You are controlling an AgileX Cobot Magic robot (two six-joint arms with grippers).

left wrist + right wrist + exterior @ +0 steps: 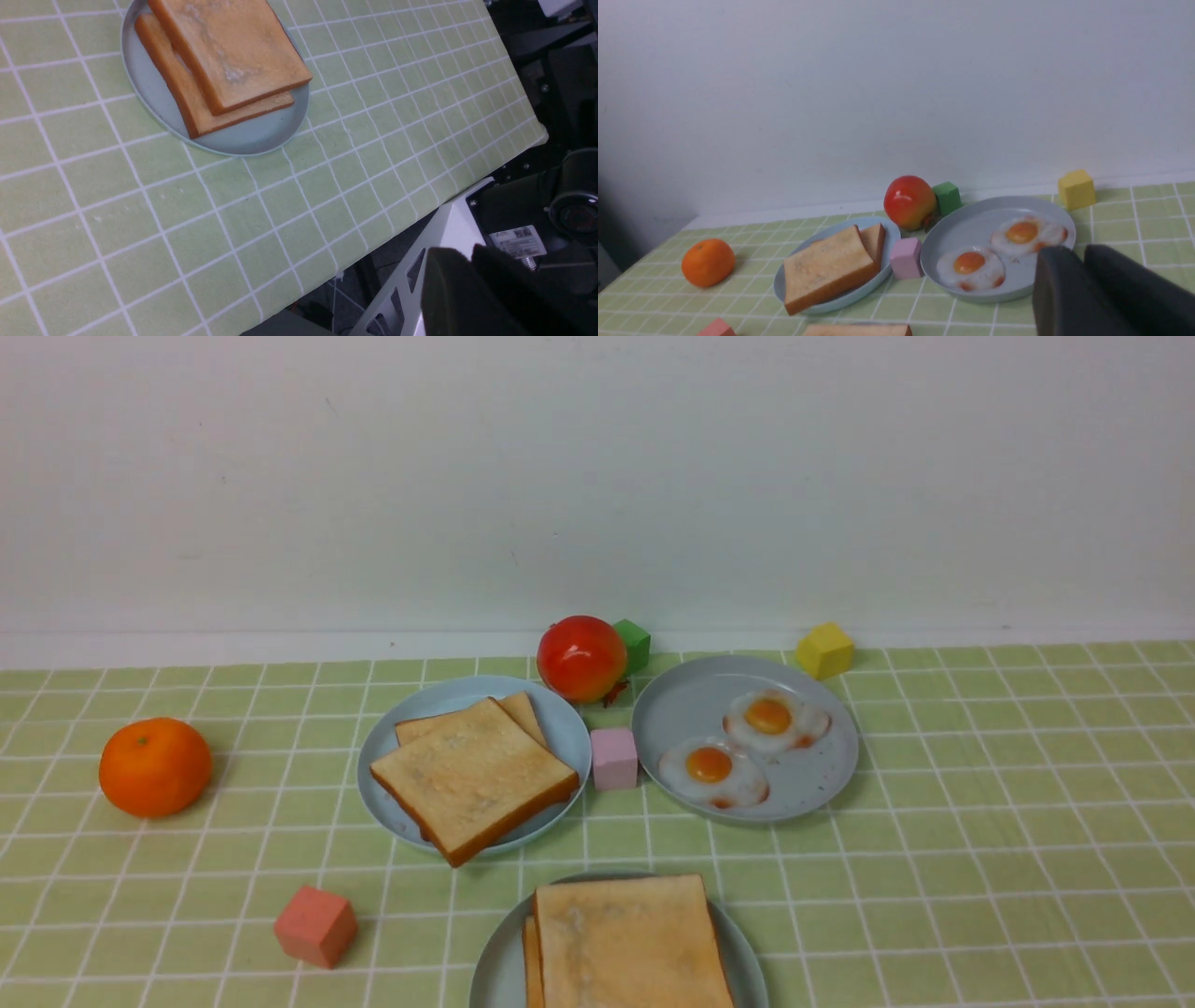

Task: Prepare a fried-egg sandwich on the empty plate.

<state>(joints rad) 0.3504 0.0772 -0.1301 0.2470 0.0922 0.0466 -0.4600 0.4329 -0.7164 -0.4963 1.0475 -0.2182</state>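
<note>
Two golden toast slices (625,943) lie stacked, slightly offset, on the near pale mint plate (499,961) at the front centre. They also show in the left wrist view (229,46) on that plate (261,140); I cannot see an egg between them. My left gripper (469,254) is shut and empty, off the table's near edge. My right gripper (1083,252) is slightly open and empty, hovering near the egg plate's side. Neither gripper shows in the front view.
A grey-blue plate (392,747) holds two loose toast slices (471,775). Another (691,695) holds two fried eggs (714,770). An orange (154,765), red fruit (581,658), and green (635,642), yellow (824,651), pink (614,758) and salmon (316,926) cubes stand around.
</note>
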